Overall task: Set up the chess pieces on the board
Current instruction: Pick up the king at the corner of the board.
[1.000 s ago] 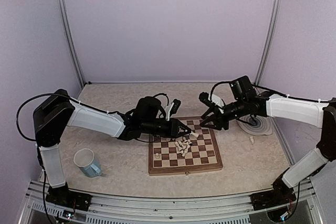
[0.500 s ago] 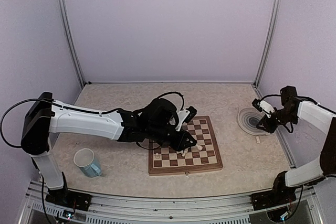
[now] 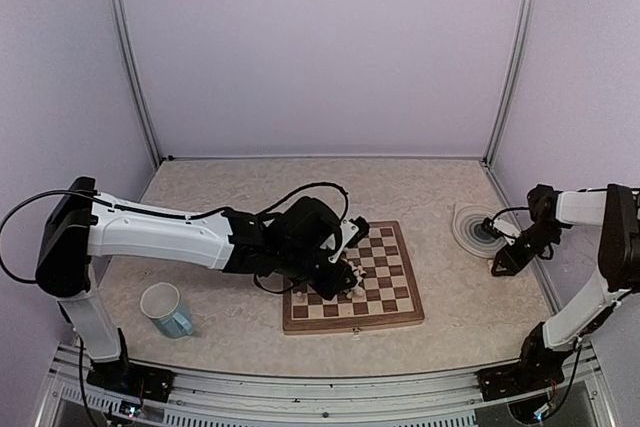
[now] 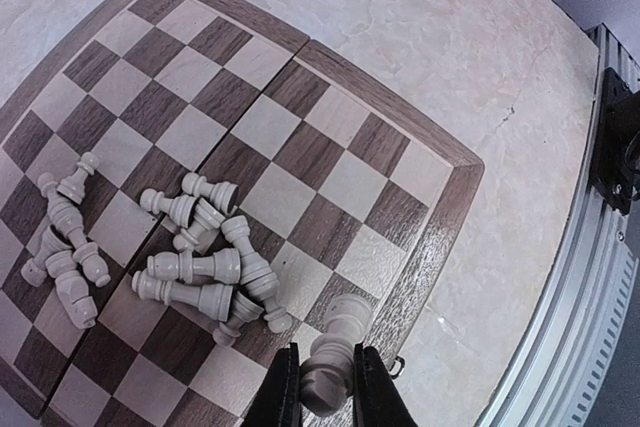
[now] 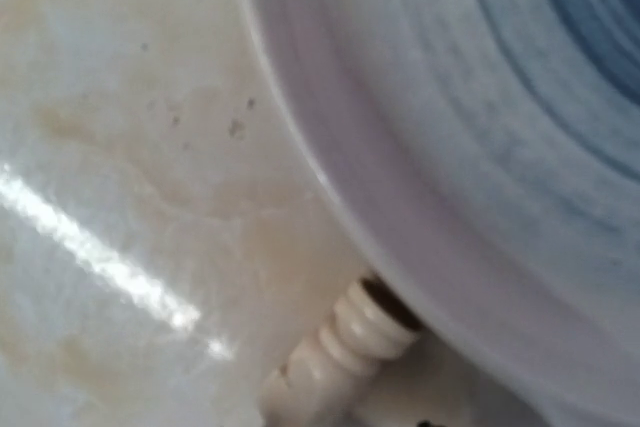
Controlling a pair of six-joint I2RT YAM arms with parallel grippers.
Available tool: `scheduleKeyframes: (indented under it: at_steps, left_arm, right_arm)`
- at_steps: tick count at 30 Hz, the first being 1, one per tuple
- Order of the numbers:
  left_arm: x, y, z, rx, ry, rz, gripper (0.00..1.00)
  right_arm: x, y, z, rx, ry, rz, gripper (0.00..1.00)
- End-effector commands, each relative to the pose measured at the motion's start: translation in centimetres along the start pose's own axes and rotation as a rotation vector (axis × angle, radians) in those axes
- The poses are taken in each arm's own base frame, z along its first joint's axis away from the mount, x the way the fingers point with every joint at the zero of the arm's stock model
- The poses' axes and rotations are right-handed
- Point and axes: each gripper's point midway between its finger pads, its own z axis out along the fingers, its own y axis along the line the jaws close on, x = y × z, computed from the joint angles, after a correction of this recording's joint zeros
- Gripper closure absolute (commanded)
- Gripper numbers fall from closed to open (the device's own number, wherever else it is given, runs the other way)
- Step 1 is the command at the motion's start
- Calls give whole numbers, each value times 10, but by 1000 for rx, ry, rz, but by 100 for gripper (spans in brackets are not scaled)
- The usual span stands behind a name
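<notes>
The board (image 3: 395, 299) lies in front of the arms, and a pile of cream chess pieces (image 4: 200, 265) rests toppled on its squares (image 4: 330, 179). My left gripper (image 4: 326, 397) is shut on one cream piece (image 4: 345, 332), held just above the squares by the board's border; the overhead view shows this gripper (image 3: 345, 285) low over the board's middle. At the right, my right gripper (image 3: 503, 263) is down at the table by the front rim of the round plate (image 3: 472, 232). Its wrist view shows one cream piece (image 5: 345, 347) lying against the plate's rim (image 5: 400, 237); its fingers are out of frame.
A pale blue mug (image 3: 166, 309) stands on the table left of the board. The metal rail (image 4: 600, 197) runs along the table's near edge, close to the board. Walls enclose the back and both sides.
My left gripper carried its piece from the board's far edge toward the middle. The right arm swung away from the board to the plate and dropped to the table.
</notes>
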Motion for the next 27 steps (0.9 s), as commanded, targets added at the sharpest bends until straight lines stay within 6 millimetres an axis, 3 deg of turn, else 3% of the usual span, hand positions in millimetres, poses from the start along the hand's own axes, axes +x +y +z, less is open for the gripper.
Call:
scheduleKeyframes:
  at_steps: [1, 16, 21, 27]
  left_arm:
    - [-4, 0, -14, -18, -22, 24, 95]
    - [11, -1, -7, -70, 54, 85, 95]
    - [11, -3, -3, -75, 67, 92, 95]
    - [12, -7, -1, -106, 104, 146, 95]
  right_arm:
    - [-6, -1, 2, -41, -14, 50, 58]
    - [-16, 3, 33, -140, -52, 136, 66]
    - [-13, 8, 38, -144, -34, 133, 81]
    - [-16, 16, 31, -130, -67, 101, 94]
